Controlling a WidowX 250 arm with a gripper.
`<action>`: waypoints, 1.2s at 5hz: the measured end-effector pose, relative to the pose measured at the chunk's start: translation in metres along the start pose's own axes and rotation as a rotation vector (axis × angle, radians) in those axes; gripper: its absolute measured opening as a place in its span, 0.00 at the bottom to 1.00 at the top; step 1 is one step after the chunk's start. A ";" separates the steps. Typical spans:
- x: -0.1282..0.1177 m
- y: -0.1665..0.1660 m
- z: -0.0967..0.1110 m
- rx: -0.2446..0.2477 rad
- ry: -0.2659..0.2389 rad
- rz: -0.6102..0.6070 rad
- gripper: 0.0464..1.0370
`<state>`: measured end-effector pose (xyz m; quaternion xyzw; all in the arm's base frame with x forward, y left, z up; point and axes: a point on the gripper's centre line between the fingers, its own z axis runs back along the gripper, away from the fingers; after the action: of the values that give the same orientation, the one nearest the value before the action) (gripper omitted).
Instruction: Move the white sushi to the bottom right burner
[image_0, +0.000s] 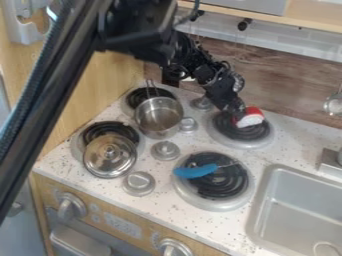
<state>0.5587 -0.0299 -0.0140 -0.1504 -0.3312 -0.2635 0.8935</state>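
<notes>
Open pot (159, 116) stands near lid (109, 155), sushi (252, 119) at end effector (236, 116)

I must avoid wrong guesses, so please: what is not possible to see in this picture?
Camera view:
- White-and-red sushi: left end hidden by gripper; held or resting, cannot tell.
- Back left burner: partly hidden by pot.
- Sink: cut off by right edge.
- Panel print: too small.
</notes>
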 end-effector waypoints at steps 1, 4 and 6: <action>0.004 -0.004 -0.008 -0.023 -0.001 -0.003 0.96; 0.006 -0.023 -0.025 -0.067 0.046 0.000 0.90; 0.003 -0.016 -0.028 -0.029 0.064 0.064 0.53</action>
<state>0.5655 -0.0568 -0.0310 -0.1653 -0.2936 -0.2442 0.9093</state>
